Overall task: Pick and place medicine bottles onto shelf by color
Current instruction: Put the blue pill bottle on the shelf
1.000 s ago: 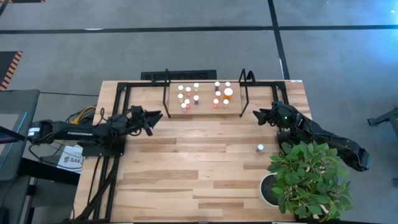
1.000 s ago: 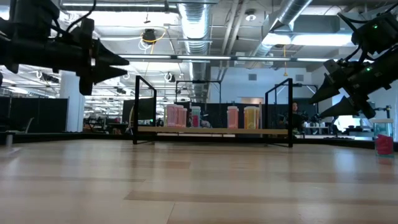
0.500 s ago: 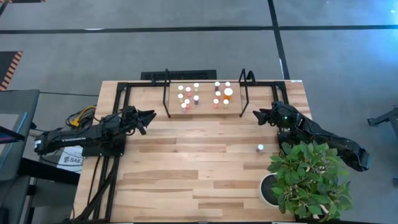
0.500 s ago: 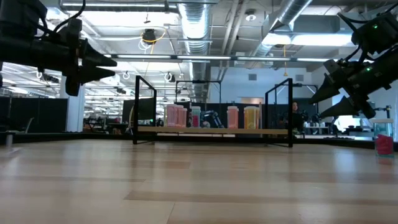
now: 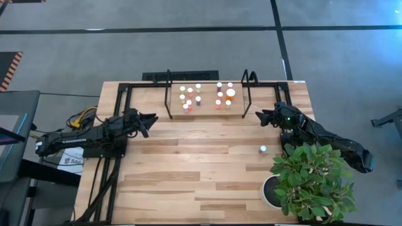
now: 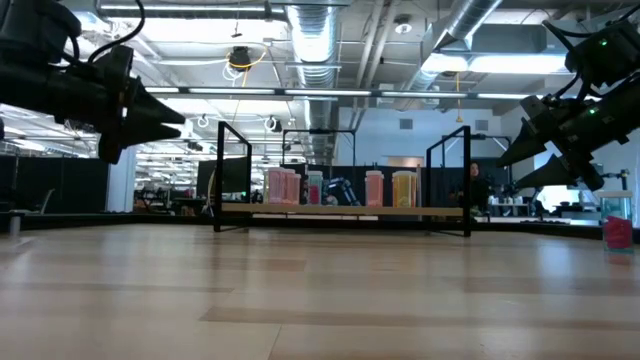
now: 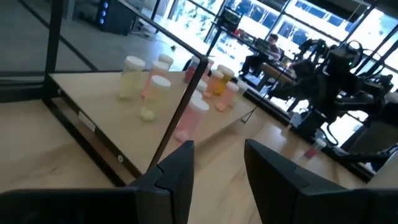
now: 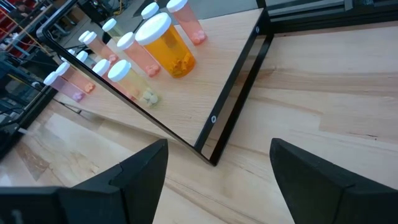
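From the high view, the shelf (image 5: 207, 110) stands at the far middle of the wooden surface (image 5: 188, 169). The medicine bottles (image 5: 188, 95) stand on it in two groups, between the two black hoops, and the larger-capped bottle (image 5: 230, 93) is in the right group. One single bottle (image 5: 262, 149) stands alone on the surface, just beside the plant (image 5: 311, 179) in its white pot (image 5: 271, 191). The left gripper (image 5: 152, 117) is over the left edge of the surface, near the left end of the shelf. The right gripper (image 5: 259, 115) is near the right end of the shelf. Neither one holds anything.

From the low view, the shelf (image 6: 340, 211) is seen from the side, with pink and yellowish bottles (image 6: 283, 187) in a row on it. The left gripper (image 6: 172, 118) hangs above the surface at the left, and the right gripper (image 6: 505, 170) at the right. The single pink bottle (image 6: 617, 231) stands at the far right edge.

From the left wrist view, the jaws are a little apart, with nothing between them. Beyond them are the shelf (image 7: 93, 93) and its bottles (image 7: 155, 87). The other arm (image 7: 336, 74) shows farther off.

From the right wrist view, the jaws are wide apart and empty. The orange larger-capped bottle (image 8: 163, 45) stands on the shelf (image 8: 224, 68) among the thin pink ones (image 8: 140, 56).
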Tool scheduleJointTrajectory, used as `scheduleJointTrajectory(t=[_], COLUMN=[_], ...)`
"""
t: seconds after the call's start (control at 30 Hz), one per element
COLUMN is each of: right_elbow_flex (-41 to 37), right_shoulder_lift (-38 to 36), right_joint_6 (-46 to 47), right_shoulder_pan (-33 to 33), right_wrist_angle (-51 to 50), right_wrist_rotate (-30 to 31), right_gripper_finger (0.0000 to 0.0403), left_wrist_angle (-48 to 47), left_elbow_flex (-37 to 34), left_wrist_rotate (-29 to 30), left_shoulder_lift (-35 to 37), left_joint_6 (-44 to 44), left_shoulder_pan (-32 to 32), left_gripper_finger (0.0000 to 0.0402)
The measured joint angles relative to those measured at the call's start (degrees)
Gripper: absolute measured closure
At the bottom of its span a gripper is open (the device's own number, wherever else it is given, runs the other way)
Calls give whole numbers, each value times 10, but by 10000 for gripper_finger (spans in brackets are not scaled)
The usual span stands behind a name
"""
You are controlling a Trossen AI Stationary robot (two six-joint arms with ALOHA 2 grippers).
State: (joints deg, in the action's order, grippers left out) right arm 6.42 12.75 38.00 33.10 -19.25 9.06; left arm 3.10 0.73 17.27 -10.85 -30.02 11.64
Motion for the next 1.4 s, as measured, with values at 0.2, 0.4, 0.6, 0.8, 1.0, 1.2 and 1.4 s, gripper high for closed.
scheduleJointTrajectory(t=[0.2,0.4,0.6,0.8,1.0,1.2,1.4], right_elbow_flex=[0,-1,-3,-2,-1,22,126], right_shoulder_lift=[0,0,0,-1,-1,1,23], right_joint_6=[0,0,45,186,217,227,235], right_shoulder_pan=[0,0,-6,-8,-8,-9,-9], right_wrist_angle=[0,10,86,247,318,226,11], right_wrist_rotate=[0,0,-19,-19,-19,-49,-48], right_gripper_finger=[97,97,97,97,97,97,97], left_wrist_angle=[-5,-7,-8,-9,-9,-9,-9], left_elbow_flex=[2,2,3,3,3,4,4], left_wrist_rotate=[-1,-1,0,0,0,0,0], left_shoulder_lift=[0,0,0,0,0,0,0], left_joint_6=[0,0,0,0,0,0,0], left_shoulder_pan=[0,0,0,0,0,0,0], left_gripper_finger=[274,274,274,274,274,274,274])
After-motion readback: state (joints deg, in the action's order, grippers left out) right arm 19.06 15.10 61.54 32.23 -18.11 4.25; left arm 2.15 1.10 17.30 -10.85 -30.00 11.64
